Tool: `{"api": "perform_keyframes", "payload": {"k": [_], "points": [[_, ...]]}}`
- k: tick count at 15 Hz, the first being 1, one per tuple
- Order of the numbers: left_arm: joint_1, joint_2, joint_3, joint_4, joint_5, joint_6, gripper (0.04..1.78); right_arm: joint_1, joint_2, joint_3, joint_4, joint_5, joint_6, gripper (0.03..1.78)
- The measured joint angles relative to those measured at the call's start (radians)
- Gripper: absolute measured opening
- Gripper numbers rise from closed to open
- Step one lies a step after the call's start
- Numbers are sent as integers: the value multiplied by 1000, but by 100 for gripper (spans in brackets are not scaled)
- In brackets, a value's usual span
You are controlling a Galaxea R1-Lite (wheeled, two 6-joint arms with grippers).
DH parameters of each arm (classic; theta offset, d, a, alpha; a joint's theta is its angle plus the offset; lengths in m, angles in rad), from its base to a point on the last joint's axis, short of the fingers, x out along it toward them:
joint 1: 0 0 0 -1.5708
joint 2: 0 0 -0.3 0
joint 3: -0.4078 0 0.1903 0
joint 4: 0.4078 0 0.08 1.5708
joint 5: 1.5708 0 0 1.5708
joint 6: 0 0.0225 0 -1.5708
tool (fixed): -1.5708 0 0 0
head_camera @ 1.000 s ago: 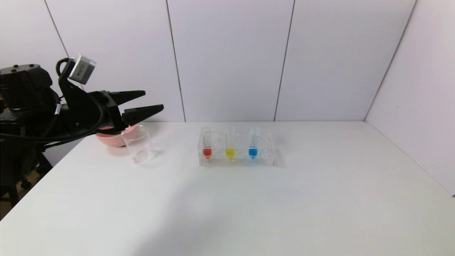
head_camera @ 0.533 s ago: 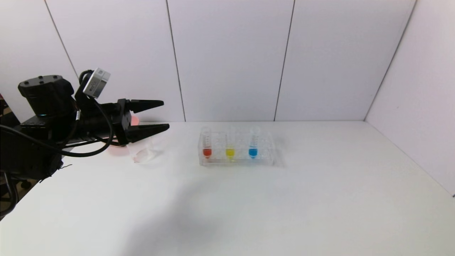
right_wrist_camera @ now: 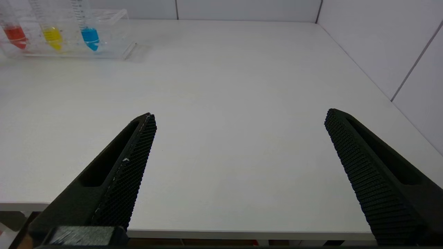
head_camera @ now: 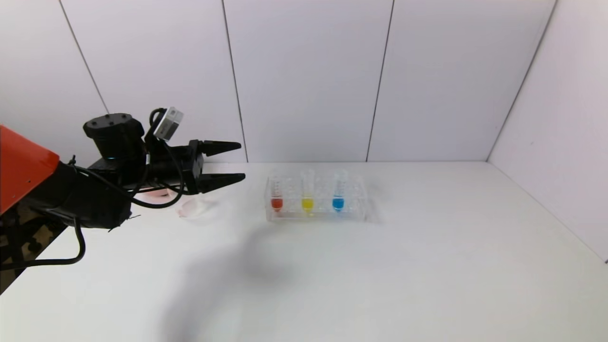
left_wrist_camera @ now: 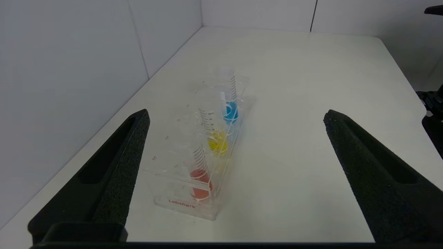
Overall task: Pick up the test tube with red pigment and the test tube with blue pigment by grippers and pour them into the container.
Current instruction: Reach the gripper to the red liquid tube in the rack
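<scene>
White table [head_camera: 427,266], rack [head_camera: 351,211] near back edge, left gripper [head_camera: 241,162] wide beside it

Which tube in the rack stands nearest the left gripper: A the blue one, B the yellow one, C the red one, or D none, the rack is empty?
C: the red test tube fills the rack end facing the open left gripper.

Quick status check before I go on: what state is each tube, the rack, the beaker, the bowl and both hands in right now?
Red test tube: upright in rack, untouched.
Yellow test tube: upright in rack.
Blue test tube: upright in rack, untouched.
Rack: standing on table, holding all three tubes.
Beaker: on table, mostly hidden behind left hand.
Pink bowl: mostly hidden.
Left hand: open, empty, short of the rack.
Right hand: open, empty, at table's near edge.
</scene>
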Motion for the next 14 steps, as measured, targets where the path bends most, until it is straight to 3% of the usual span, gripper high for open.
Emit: {"api": "perform_keyframes", "payload": {"k": [9, 14], "points": [[-49, 155, -136, -2, -15, 1, 176, 0, 0, 0, 0, 0, 0, 177], [-50, 244, -252, -3, -146, -3, 176, 0, 0, 0, 0, 0, 0, 177]]}}
